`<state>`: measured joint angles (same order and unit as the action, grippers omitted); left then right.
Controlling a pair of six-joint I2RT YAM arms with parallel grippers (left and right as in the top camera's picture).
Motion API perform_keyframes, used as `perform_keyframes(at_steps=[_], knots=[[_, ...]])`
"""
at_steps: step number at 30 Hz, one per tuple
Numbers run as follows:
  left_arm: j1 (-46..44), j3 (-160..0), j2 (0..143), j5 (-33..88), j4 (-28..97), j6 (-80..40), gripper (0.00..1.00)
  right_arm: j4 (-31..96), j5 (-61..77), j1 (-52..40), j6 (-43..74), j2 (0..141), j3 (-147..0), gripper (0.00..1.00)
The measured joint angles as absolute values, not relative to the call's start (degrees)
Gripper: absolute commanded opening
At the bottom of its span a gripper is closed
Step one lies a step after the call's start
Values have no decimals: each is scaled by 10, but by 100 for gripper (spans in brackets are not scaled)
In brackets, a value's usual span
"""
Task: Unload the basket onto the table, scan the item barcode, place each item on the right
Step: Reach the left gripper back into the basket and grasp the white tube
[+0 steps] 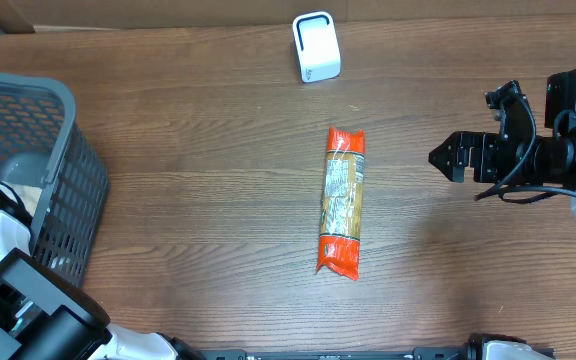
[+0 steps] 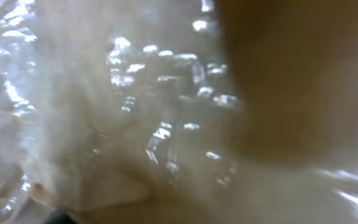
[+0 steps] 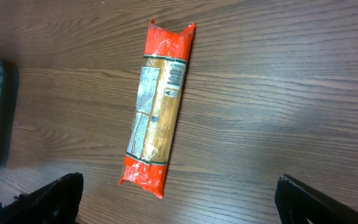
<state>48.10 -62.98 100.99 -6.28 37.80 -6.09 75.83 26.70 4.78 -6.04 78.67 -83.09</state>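
Orange-ended clear pasta packet [image 1: 344,200] lies mid-table, lengthwise far-to-near. Grey mesh basket [image 1: 68,200], left edge, holds crinkly plastic [image 2: 135,124]. Right gripper [image 3: 178,183] released; left gripper's state unclear.

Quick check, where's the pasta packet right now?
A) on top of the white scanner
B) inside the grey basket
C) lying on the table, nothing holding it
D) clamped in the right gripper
C: the pasta packet lies flat on the wooden table, apart from the white scanner, the grey basket and the open right gripper.
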Motion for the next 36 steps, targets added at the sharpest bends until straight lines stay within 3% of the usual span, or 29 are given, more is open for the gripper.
perform_keyframes(at_steps=[5, 9, 25, 36], knots=[[482, -632, 1009, -65, 376, -57, 8, 758, 267, 48, -60, 787, -831, 100], [481, -645, 1009, -67, 394, -56, 4, 758, 267, 48, -60, 787, -831, 100], [479, -936, 1037, 74, 581, -46, 4, 756, 267, 48, -60, 787, -831, 100], [479, -1053, 1036, 145, 631, -36, 4, 754, 267, 48, -60, 787, -831, 100]])
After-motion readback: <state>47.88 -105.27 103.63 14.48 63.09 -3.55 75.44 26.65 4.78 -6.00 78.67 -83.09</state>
